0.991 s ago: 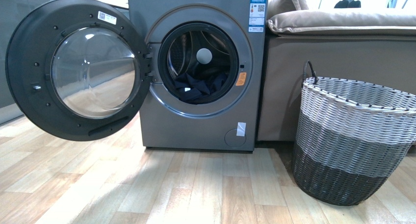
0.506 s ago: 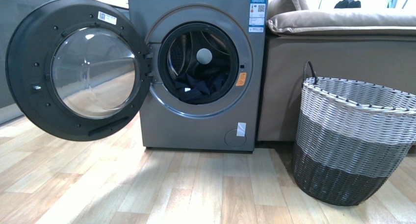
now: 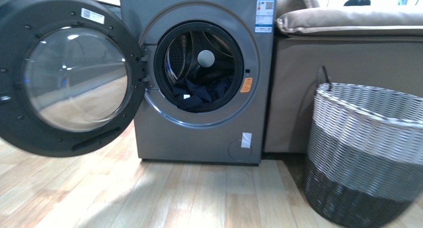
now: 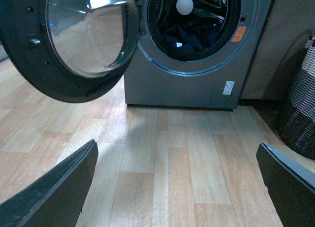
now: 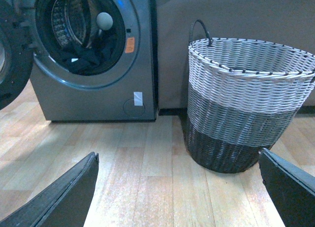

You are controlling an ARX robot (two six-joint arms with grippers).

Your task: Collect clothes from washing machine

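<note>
The washing machine stands on the wood floor, right in the middle of the front view. Its round door is swung wide open and hangs at 9 o'clock from the round hole. The clothes are inside the steel drum, heaped low at 6 o'clock in the hole. They are dark blue and soft, and a small white tag shows on one. The heap is dark, so I cannot tell how many pieces there are. An orange sticker sits at 3 o'clock on the ring around the hole, and a blue and white label is at 1 o'clock. The woven basket stands on the floor at 4 o'clock from the machine, a little apart from it. The beige sofa is at 2 o'clock, just beside the machine. The left gripper is spread wide, with only floor between its dark fingers. The right gripper is spread wide too, and it faces the basket and the machine. Both are well apart from the clothes.
</note>
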